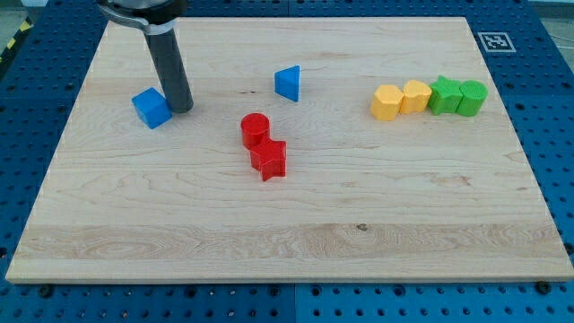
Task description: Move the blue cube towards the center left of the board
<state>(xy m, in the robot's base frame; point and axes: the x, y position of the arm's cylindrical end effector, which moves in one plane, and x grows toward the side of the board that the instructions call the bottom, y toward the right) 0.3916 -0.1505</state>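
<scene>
The blue cube (152,108) sits on the wooden board (287,233) in the upper left part of the view. My tip (181,109) rests on the board just to the right of the blue cube, touching or almost touching its right side. The rod rises from the tip toward the view's top. A blue triangular block (288,82) lies further right, near the top middle.
A red cylinder (255,129) and a red star-like block (268,159) sit together near the board's middle. Two yellow blocks (400,99) and two green blocks (457,95) form a row at the upper right. A marker tag (494,41) is at the top right corner.
</scene>
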